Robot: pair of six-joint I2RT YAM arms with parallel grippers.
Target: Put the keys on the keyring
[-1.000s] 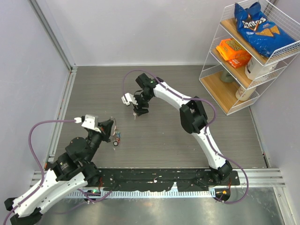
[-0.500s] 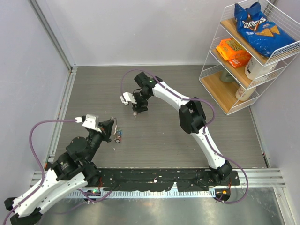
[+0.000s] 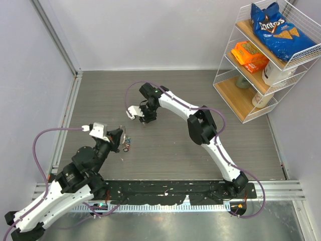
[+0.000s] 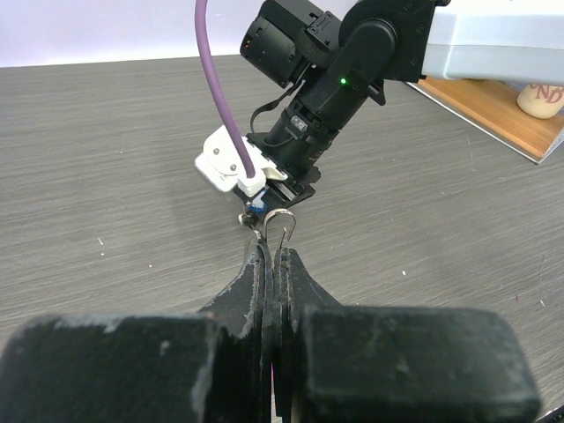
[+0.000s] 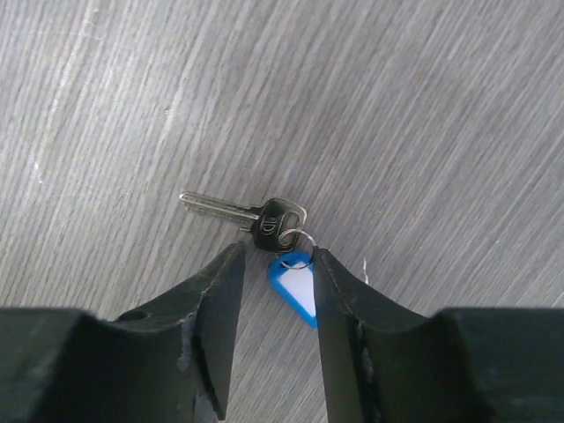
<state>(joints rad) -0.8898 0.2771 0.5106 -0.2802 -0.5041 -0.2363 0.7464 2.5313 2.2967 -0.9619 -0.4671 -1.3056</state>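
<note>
Right wrist cam shows our right gripper (image 5: pixel 278 256) straddling the blue tag (image 5: pixel 295 286) of the key (image 5: pixel 256 216), can't tell if it's truly pinching, while our left gripper (image 4: pixel 273 254) is clamped on the keyring (image 4: pixel 288 227) nearby, so we figure a loose hold drops the key mid-threading.

Bright, even, diffuse light; faint soft shadows; left pincer (image 4: pixel 274 254) base, right pincer (image 5: pixel 278 256) base blurred close-up.
</note>
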